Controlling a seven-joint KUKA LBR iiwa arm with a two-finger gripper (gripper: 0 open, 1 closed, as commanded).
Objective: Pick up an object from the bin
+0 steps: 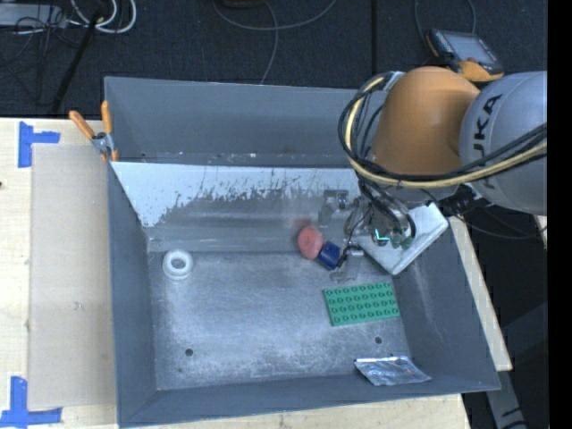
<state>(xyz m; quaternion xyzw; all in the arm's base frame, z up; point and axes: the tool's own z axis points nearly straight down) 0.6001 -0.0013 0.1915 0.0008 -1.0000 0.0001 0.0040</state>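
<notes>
Camera view: probable approach step; jaws, state indiscernible, at small blue block (329,256) just beside pink lump (308,241); next needs centring

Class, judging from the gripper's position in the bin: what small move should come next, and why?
Probably a shift toward the small blue block, then down: the gripper sits beside it near the back wall of the grey metal bin, the pink rounded lump close on the block's other side.
</notes>
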